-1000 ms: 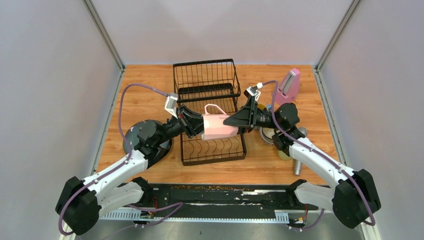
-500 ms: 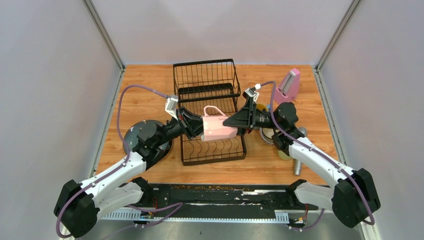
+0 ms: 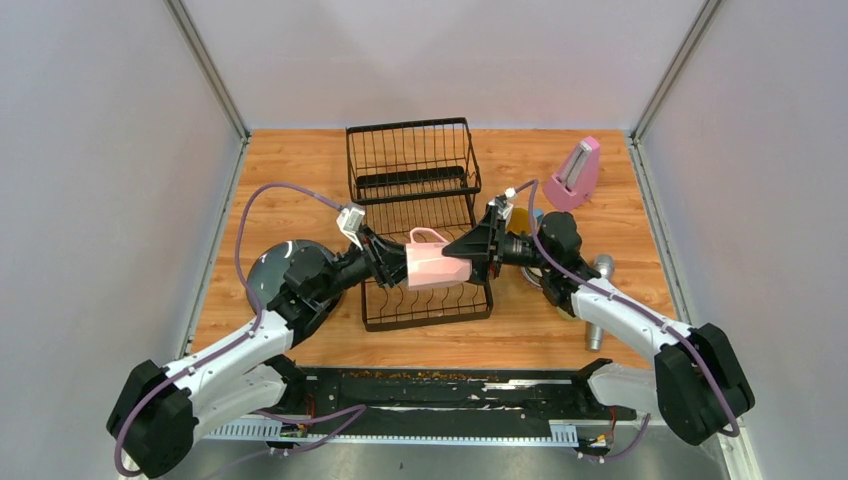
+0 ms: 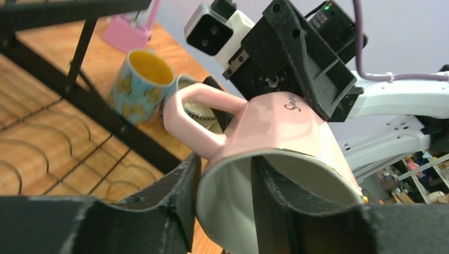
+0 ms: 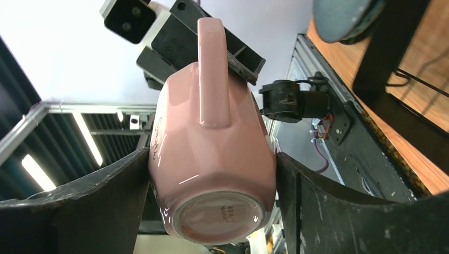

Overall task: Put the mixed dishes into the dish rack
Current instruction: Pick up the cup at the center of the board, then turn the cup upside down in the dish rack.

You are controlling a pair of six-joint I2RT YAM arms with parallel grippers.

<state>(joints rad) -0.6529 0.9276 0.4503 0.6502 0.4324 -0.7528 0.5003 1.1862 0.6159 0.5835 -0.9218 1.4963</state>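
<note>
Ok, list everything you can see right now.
dish rack: one, black wire, table centre
pink mug: one, pink, held above the rack's low tray
plate: at least one, dark, left of rack
blue mug: one, blue, yellow inside, right of rack
bowl: one seen, pale, beside blue mug, mostly hidden
metronome: one, pink, far right
microphone: one, silver-grey, near right
left gripper: one, black, open, fingers astride mug's rim
right gripper: one, black, clamping mug's body

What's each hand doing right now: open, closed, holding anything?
Left hand: open, fingers straddling the rim of the pink mug without pinching it.
Right hand: closed on the pink mug's body, holding it.
</note>
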